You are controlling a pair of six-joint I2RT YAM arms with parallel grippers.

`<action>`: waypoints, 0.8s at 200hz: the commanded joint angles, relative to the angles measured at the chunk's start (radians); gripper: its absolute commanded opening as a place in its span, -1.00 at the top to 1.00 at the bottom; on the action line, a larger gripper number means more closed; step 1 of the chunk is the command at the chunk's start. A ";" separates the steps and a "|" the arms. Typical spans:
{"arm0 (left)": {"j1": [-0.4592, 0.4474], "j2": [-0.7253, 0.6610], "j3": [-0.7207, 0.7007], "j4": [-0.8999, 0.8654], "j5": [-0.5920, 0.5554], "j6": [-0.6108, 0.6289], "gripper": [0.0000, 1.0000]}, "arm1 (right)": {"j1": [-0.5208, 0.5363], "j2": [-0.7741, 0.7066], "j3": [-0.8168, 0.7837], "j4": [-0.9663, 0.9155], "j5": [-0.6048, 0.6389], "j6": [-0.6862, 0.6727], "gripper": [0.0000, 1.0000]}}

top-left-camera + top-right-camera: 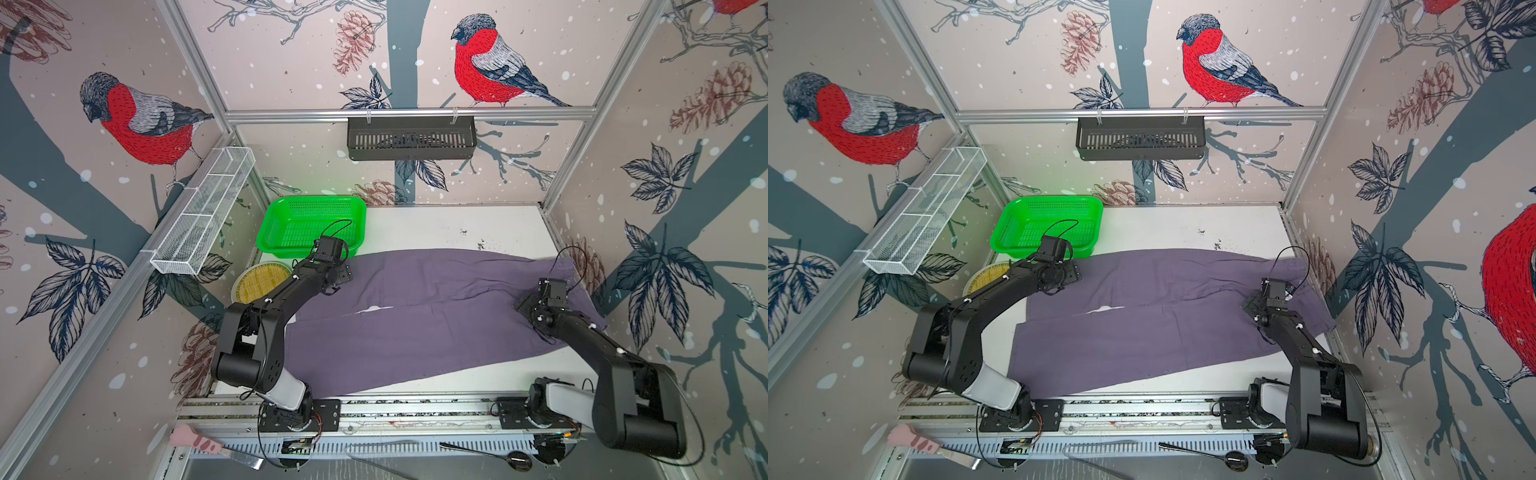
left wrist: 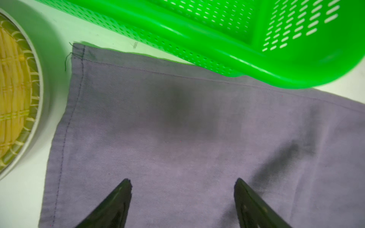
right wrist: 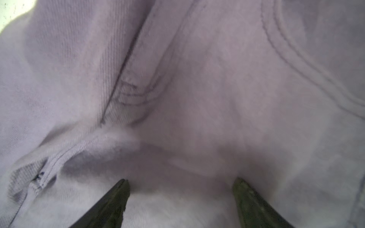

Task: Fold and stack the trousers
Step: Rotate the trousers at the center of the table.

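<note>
A: Both legs flat?
B: Yes. The trousers lie spread across the counter, hems toward nine o'clock, waist toward three.
A: And the left fingers?
B: Spread apart over the far leg's hem, around ten o'clock, clamping nothing. The green basket sits just beside, at eleven.
A: The right fingers?
B: Also apart, low over the waist seams at three. I cannot tell whether they touch the cloth.

Dusty purple-grey trousers; bright green basket (slotted all over); yellow woven mat; white table.
</note>
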State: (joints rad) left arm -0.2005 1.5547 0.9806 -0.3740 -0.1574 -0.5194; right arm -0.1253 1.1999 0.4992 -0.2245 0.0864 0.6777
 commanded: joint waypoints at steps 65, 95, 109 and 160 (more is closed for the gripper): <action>0.120 0.067 0.067 -0.035 -0.023 -0.190 -0.49 | 0.001 0.151 0.395 -0.091 -0.024 -0.151 -0.72; 0.127 0.131 0.098 -0.058 -0.059 -0.341 -0.34 | 0.001 0.190 0.473 -0.097 -0.034 -0.174 -0.72; 0.132 0.132 0.080 -0.035 -0.078 -0.371 -0.31 | 0.001 0.195 0.481 -0.094 -0.035 -0.177 -0.72; 0.210 0.190 0.077 0.025 -0.100 -0.375 -0.26 | 0.000 0.208 0.466 -0.077 -0.055 -0.185 -0.72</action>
State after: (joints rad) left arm -0.0044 1.7252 1.0523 -0.3847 -0.2340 -0.8848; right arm -0.1249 1.4044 0.9710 -0.3054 0.0380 0.5114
